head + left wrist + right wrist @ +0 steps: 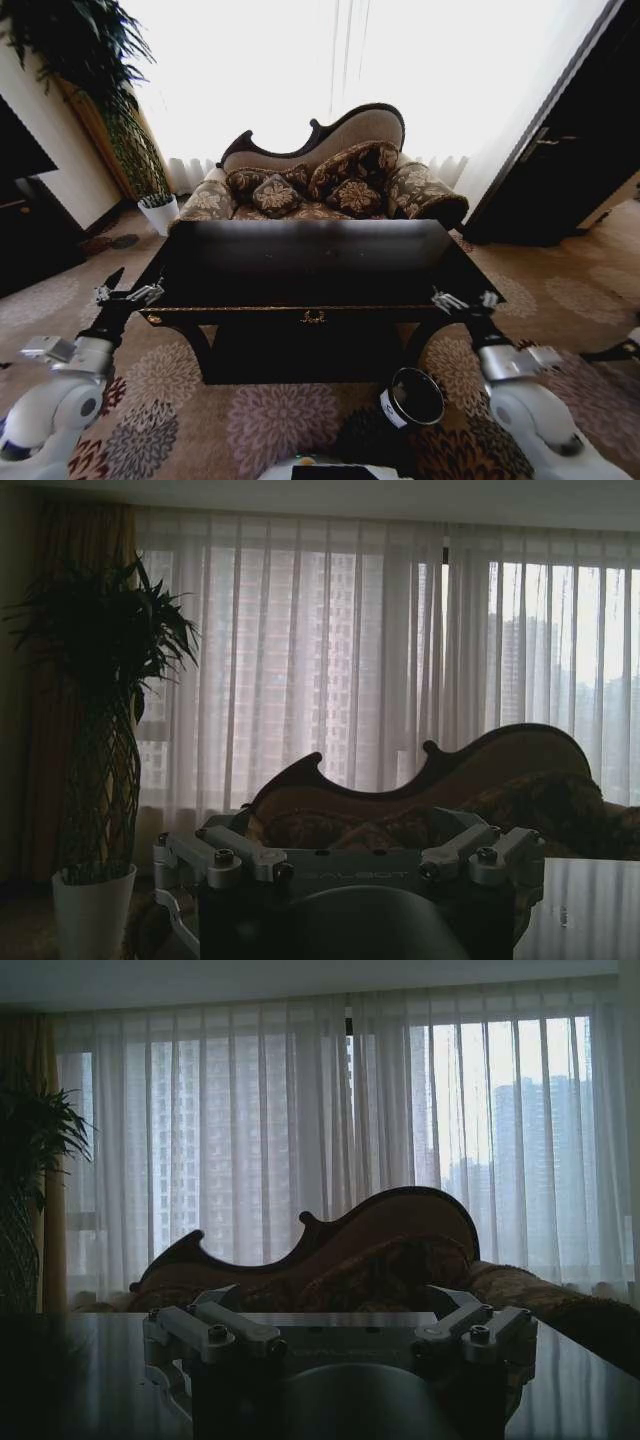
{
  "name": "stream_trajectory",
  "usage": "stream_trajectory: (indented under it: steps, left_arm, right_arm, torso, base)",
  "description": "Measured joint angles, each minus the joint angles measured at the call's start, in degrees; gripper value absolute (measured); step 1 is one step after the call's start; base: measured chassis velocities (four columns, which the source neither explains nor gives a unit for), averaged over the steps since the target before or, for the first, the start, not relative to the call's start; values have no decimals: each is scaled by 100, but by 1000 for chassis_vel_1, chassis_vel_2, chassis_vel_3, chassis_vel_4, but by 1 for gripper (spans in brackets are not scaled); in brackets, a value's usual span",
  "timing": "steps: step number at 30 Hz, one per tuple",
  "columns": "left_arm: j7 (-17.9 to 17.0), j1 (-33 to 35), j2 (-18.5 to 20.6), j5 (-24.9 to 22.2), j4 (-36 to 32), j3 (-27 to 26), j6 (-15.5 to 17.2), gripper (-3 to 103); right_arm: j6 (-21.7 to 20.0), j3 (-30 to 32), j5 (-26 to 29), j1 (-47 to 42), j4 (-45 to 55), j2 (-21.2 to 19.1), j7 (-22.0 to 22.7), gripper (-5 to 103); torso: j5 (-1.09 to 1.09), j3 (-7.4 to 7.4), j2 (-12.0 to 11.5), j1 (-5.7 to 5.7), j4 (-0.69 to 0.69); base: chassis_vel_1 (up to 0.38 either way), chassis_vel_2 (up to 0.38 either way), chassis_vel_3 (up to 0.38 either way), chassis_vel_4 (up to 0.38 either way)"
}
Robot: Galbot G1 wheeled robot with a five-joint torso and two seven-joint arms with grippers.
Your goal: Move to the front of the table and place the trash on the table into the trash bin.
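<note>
Black table (300,262) between both jaws | left (128,294), right (463,300) spread | bin (412,397) below right

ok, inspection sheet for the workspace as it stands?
Surface: table, glossy black.
Job's things: trash bin on the carpet near the table's front right leg; trash on the tabletop: nothing seen.
Clutter: nothing seen.
Grippers: left gripper open at the front left corner; right gripper open at the front right corner.
Cables: nothing seen.
Surroundings: sofa behind the table, potted plant at far left, curtains.
</note>
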Motion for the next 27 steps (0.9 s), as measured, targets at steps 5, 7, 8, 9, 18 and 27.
stream_trajectory:
  steps: [5,7,8,9,18,27]
  left_arm:
    - [0,0,0,0,0,0,0,100]
    - [0,0,0,0,0,0,0,100]
    - [0,0,0,0,0,0,0,100]
    - [0,0,0,0,0,0,0,100]
    - [0,0,0,0,0,0,0,100]
    - [0,0,0,0,0,0,0,100]
  right_arm:
    - [-77,-328,40,272,-252,-190,67,100]
    - [-84,-389,64,333,-336,-231,82,100]
    - [-84,-389,64,333,-336,-231,82,100]
    - [-85,-400,80,348,-363,-240,85,100]
    - [-83,-386,126,438,-528,-314,152,100]
    - [-84,-365,154,448,-541,-332,188,100]
  torso:
    - [0,0,0,0,0]
    - [0,0,0,0,0]
    - [0,0,0,0,0]
    - [0,0,0,0,-1]
    - [0,0,0,0,0]
    - [-1,0,0,0,0]
  base:
    - [0,0,0,0]
    - [0,0,0,0]
    - [0,0,0,0]
    - [0,0,0,0]
    - [0,0,0,0]
    - [0,0,0,0]
